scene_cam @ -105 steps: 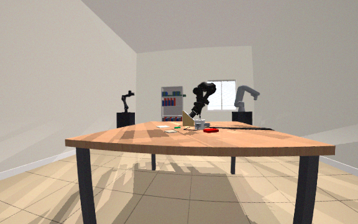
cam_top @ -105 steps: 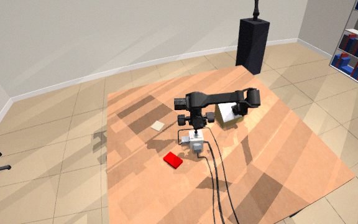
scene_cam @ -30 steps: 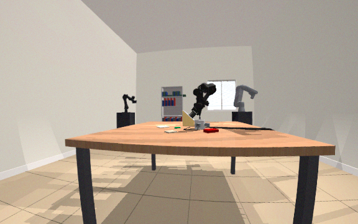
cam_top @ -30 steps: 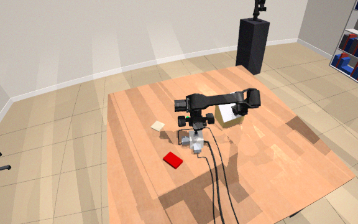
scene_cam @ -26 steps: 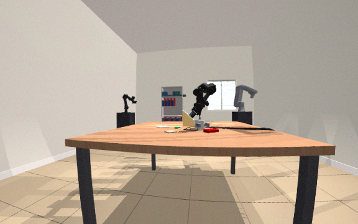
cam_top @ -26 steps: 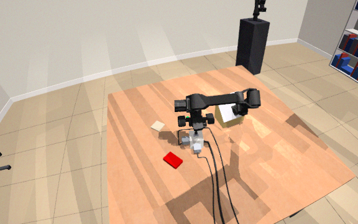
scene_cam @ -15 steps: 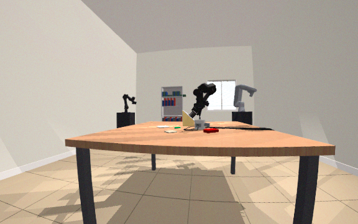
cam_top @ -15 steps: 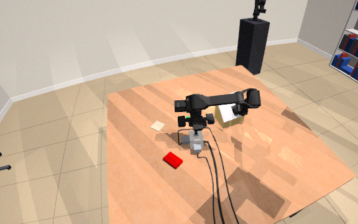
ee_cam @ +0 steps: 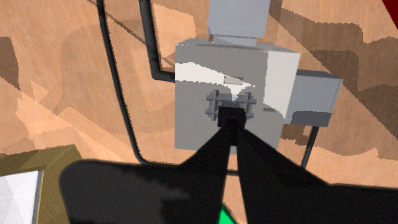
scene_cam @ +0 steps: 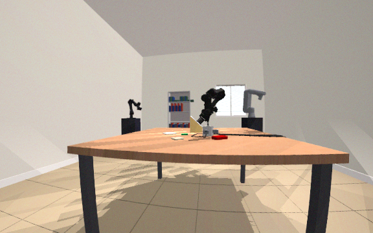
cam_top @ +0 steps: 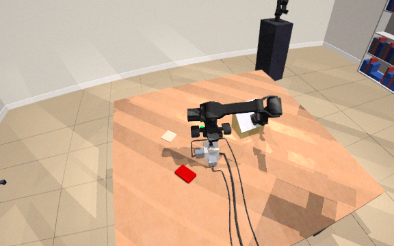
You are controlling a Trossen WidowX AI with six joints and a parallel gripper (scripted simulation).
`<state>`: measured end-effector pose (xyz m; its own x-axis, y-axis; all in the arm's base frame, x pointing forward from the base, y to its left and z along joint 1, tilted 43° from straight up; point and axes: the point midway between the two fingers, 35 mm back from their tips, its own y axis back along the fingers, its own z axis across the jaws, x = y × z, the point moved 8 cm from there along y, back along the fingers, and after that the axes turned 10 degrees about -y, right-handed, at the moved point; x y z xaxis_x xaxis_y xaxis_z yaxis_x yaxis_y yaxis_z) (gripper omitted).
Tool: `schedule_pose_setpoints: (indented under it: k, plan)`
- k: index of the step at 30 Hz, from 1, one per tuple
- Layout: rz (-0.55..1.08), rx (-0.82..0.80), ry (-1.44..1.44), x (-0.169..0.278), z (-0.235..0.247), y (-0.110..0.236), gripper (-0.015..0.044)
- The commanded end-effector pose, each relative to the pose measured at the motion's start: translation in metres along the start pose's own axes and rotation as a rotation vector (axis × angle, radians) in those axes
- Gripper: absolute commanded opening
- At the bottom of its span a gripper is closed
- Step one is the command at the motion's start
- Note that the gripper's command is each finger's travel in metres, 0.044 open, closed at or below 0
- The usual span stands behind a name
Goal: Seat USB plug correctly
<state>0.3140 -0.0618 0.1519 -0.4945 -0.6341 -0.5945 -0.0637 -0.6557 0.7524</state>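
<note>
The grey power cube (cam_top: pixel 211 154) (scene_cam: pixel 207 131) (ee_cam: pixel 227 95) stands near the middle of the table. My gripper (cam_top: pixel 212 138) (scene_cam: pixel 206 123) (ee_cam: pixel 232 136) is right above its top face, shut on the black USB plug (ee_cam: pixel 231 116). In the wrist view the plug sits at the socket (ee_cam: pixel 214 105) on the cube's top, its tip hidden by the fingers. I cannot tell how deep it sits. Grey plugs stick out of two side faces of the cube (ee_cam: pixel 238 17) (ee_cam: pixel 316 97).
Black cables (cam_top: pixel 232 191) (ee_cam: pixel 115 80) run from the cube over the table toward its edge. A red flat block (cam_top: pixel 185 173) (scene_cam: pixel 219 137) lies beside the cube. A tan wedge with a white face (cam_top: pixel 247 124) (scene_cam: pixel 194 125) stands behind. A pale card (cam_top: pixel 168 136) lies to the left.
</note>
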Motion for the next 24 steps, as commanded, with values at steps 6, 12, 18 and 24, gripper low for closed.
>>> schedule_pose_setpoints:
  k: [6, 12, 18, 24]
  plan:
    - [-0.001, 0.0, -0.003, -0.0001, 0.0001, -0.0014, 0.0]
    - [-0.001, 0.0, -0.003, -0.0001, 0.0001, -0.0021, 0.0]
    - [-0.001, 0.0, -0.003, -0.0001, 0.0001, -0.0028, 0.0]
    - [-0.001, 0.0, -0.003, -0.0001, 0.0001, -0.0035, 0.0]
